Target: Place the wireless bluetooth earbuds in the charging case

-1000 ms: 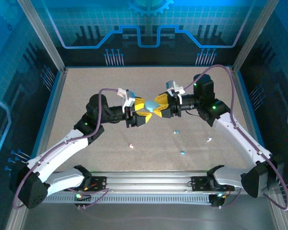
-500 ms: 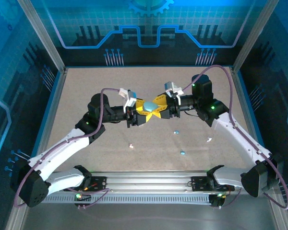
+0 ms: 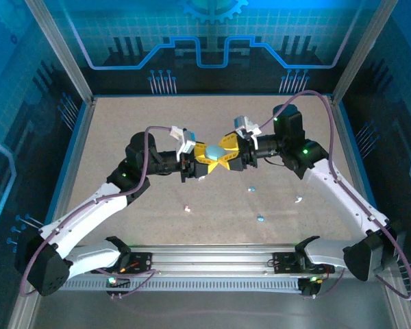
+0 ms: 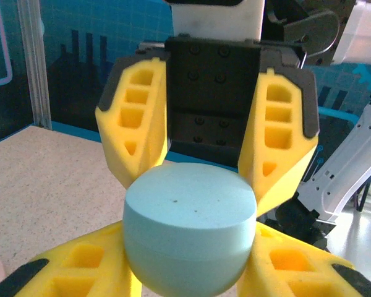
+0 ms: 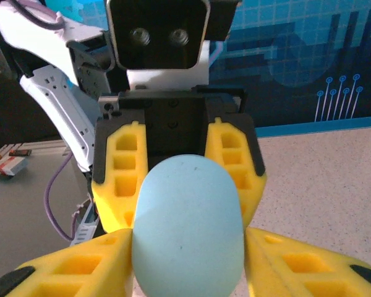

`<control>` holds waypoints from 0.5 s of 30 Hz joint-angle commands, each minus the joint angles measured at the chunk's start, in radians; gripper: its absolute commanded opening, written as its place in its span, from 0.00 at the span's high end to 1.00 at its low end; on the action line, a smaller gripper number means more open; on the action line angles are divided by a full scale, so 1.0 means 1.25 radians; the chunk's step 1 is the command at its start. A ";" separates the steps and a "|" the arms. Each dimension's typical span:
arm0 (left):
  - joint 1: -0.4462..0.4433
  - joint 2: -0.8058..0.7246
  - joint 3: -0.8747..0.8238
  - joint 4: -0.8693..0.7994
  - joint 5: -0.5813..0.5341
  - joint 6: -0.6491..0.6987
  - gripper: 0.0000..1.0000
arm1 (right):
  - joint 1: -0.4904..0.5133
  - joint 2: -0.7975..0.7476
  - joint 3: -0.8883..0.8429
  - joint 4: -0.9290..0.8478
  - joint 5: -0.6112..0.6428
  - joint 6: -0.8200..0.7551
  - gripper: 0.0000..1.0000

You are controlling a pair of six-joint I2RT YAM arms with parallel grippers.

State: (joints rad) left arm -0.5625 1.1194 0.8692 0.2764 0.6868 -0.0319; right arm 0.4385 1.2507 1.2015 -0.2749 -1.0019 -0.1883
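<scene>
Left gripper (image 4: 188,269) has its yellow fingers clamped on both sides of the teal charging case (image 4: 188,216), lid shut, above the middle of the table (image 3: 123,130). Right gripper (image 5: 188,263) meets it nose to nose, fingers lying against the same case; whether they press, I cannot tell. Both arms reach in from the near rail (image 3: 212,259), elbows bowed outward, wrists turned toward each other.

The overhead view gives what the wrist cameras miss. Loose between rail and grippers lie a white earbud (image 3: 188,208), a pale blue earbud (image 3: 252,188), a second pale blue earbud (image 3: 261,218) nearer the rail, and another white earbud (image 3: 298,200) near the right forearm.

Beyond the grippers, bare tabletop runs to the blue back wall (image 3: 205,41). Frame posts (image 3: 61,75) hem both sides.
</scene>
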 commanded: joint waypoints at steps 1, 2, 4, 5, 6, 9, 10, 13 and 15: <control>-0.007 -0.012 0.022 -0.052 0.025 0.064 0.71 | 0.000 0.009 0.041 -0.037 0.038 0.020 0.49; -0.007 -0.012 0.023 -0.057 0.026 0.068 0.71 | -0.002 0.009 0.041 -0.035 0.048 0.028 0.49; -0.007 -0.015 0.023 -0.063 0.026 0.074 0.70 | -0.008 0.012 0.041 -0.029 0.047 0.041 0.48; -0.008 -0.015 0.021 -0.062 0.025 0.075 0.70 | -0.010 0.011 0.042 -0.030 0.051 0.045 0.47; -0.008 -0.017 0.022 -0.063 0.025 0.076 0.70 | -0.010 0.010 0.043 -0.032 0.064 0.046 0.47; -0.008 -0.017 0.023 -0.061 0.029 0.071 0.70 | -0.010 0.005 0.039 -0.033 0.107 0.044 0.47; -0.007 -0.018 0.022 -0.060 0.031 0.069 0.70 | -0.010 0.004 0.037 -0.033 0.119 0.041 0.47; -0.007 -0.018 0.019 -0.056 0.037 0.064 0.71 | -0.008 0.000 0.035 -0.030 0.175 0.050 0.47; -0.007 -0.017 0.016 -0.054 0.039 0.059 0.71 | -0.008 0.001 0.034 -0.029 0.197 0.047 0.47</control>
State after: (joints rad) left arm -0.5583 1.1194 0.8688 0.1764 0.6662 0.0261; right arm 0.4374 1.2526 1.2251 -0.3031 -0.8856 -0.1360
